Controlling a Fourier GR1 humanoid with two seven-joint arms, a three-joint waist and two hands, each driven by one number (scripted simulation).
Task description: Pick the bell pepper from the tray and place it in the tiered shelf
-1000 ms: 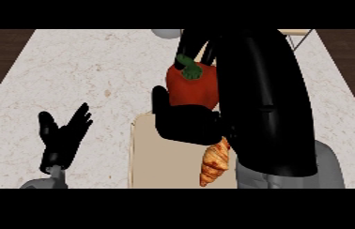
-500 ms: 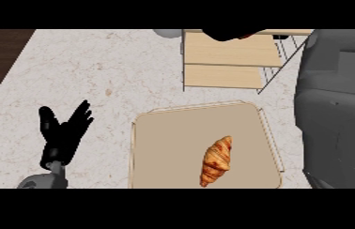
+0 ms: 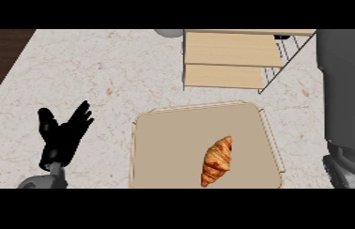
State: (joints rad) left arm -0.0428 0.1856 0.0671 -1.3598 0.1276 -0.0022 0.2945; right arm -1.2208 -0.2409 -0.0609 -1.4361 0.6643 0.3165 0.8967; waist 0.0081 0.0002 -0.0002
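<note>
Bell pepper: we cannot find it anywhere in this head view; it is not on the tray, and neither shelf board that shows carries it. Where it is, we cannot tell.

Handling, our judgement: a bell pepper should be light, hollow, fairly stiff but bruisable, with a waxy, slippery skin. We would wrap the fingers round its broad middle, not pull on the stem.

Tray [image 3: 267, 129]: a tan tray with clipped corners, lower centre of the frame, lying flat on the counter.

Croissant [image 3: 217, 160]: the only thing on the tray, lying lengthwise toward its lower right part, apart from the rims.

Tiered shelf [image 3: 232, 49]: at the upper centre-right, pale wooden boards stepped one above the other in a thin wire frame; both visible boards look bare.

Left hand [image 3: 62, 138]: at the lower left, fingers spread and pointing up, holding nothing, resting well apart from the tray.

Right hand: out of sight; only its grey forearm [image 3: 336, 92] runs up the right edge, past the shelf's side.

Counter [image 3: 104, 73]: pale speckled stone, flat and bare between tray and shelf, so we have room to move there.

Room: a dark strip at the upper left corner marks the counter's edge.
</note>
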